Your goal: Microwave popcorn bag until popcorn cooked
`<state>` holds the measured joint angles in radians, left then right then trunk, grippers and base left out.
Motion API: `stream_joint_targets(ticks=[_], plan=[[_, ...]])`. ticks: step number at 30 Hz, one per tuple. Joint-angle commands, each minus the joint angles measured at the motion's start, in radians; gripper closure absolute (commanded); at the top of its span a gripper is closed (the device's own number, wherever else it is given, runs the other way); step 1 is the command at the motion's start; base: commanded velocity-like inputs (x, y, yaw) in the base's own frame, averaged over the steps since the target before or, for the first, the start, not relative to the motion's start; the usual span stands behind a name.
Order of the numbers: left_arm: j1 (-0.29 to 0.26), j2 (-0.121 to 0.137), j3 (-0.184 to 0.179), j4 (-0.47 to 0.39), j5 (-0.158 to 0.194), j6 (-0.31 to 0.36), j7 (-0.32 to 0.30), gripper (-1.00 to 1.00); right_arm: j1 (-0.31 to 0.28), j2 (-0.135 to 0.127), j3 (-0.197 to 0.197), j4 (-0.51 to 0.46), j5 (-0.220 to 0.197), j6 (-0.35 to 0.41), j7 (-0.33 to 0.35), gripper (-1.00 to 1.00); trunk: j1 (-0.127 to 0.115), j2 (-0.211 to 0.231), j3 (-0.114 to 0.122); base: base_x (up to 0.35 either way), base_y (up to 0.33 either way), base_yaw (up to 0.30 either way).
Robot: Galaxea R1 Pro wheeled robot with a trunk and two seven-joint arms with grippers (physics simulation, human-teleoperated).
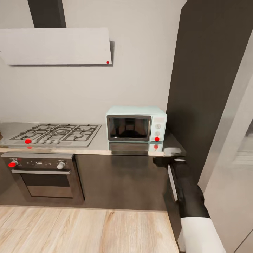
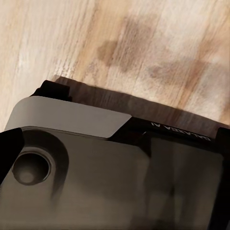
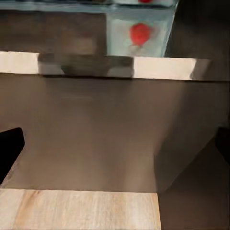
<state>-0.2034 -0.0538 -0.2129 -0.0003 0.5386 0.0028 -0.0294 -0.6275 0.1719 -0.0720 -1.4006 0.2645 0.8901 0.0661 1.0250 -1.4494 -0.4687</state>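
Note:
The pale mint-blue microwave (image 1: 136, 123) stands on the grey countertop (image 1: 102, 146) near its right end, door shut, dark window facing me, red dot low on its white panel. The popcorn bag is out of view. My right arm reaches up from the lower right, and its gripper (image 1: 173, 154) sits at the counter's front edge, just below and right of the microwave. In the right wrist view the right gripper (image 3: 115, 146) is open, fingertips (image 3: 9, 148) wide apart, facing the counter edge (image 3: 163, 68) and the dark cabinet front. The left gripper (image 2: 115, 158) hangs open over my own base.
A gas hob (image 1: 56, 134) lies on the counter's left part, with a built-in oven (image 1: 44, 175) beneath and a white slanted hood (image 1: 56, 45) above. A tall dark panel (image 1: 207, 88) rises right of the microwave. Light wood floor (image 1: 88, 230) runs along the cabinets.

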Motion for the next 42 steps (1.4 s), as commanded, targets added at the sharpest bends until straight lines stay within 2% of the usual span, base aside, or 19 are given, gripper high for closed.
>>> stream_joint_targets(ticks=[1,4,6,8,9,17,19,22,32,42], plan=[[-0.001,0.0,-0.008,0.0,0.011,0.0,-0.003,-1.0,-0.04,0.001,-0.002,-0.001,0.008,0.025,0.006,-1.0,0.0,-0.001,-0.001,0.0,0.0,0.0],[-0.001,0.0,-0.008,0.0,0.011,0.0,-0.003,-1.0,-0.162,0.003,-0.002,-0.001,0.009,0.062,0.004,-1.0,0.0,-0.001,-0.001,0.0,0.0,0.0],[-0.001,0.0,-0.008,0.0,0.01,0.0,-0.003,-1.0,-0.224,0.003,-0.003,0.0,0.01,0.089,0.003,-1.0,0.0,-0.001,-0.001,0.0,0.0,0.0],[-0.001,0.001,-0.008,0.0,0.009,0.0,-0.003,-1.0,-0.249,0.003,-0.001,-0.004,0.013,0.095,0.0,-1.0,0.0,-0.001,-0.001,0.0,0.0,0.0],[-0.001,0.001,-0.008,0.0,0.009,0.0,-0.003,-1.0,-0.258,0.003,0.0,-0.059,0.017,0.094,-0.033,-1.0,0.0,-0.001,-0.001,0.0,0.0,0.0],[-0.001,0.002,-0.008,0.0,0.009,0.002,-0.016,-1.0,-0.259,0.003,-0.003,-0.067,0.016,0.081,-0.052,-1.0,0.0,-0.001,-0.001,0.006,0.005,0.0],[-0.001,0.005,-0.008,0.0,0.009,0.006,-0.089,-1.0,-0.259,0.003,-0.003,-0.066,0.015,0.077,-0.051,-1.0,0.0,-0.001,-0.001,0.177,0.163,0.0],[-0.001,0.007,-0.008,0.0,0.009,0.007,-0.117,-1.0,-0.259,0.003,-0.002,-0.066,0.013,0.076,-0.05,-1.0,0.0,-0.001,-0.001,0.215,0.199,0.0],[-0.001,0.008,-0.008,0.0,0.009,0.004,-0.116,-1.0,-0.253,0.003,-0.002,-0.06,0.008,0.075,-0.048,-1.0,0.0,-0.001,-0.001,0.221,0.168,0.0],[-0.001,0.009,-0.008,0.0,0.01,0.002,-0.111,-1.0,-0.254,0.003,-0.004,-0.007,0.02,0.06,-0.053,-1.0,0.0,-0.001,-0.001,0.117,0.015,0.0]])
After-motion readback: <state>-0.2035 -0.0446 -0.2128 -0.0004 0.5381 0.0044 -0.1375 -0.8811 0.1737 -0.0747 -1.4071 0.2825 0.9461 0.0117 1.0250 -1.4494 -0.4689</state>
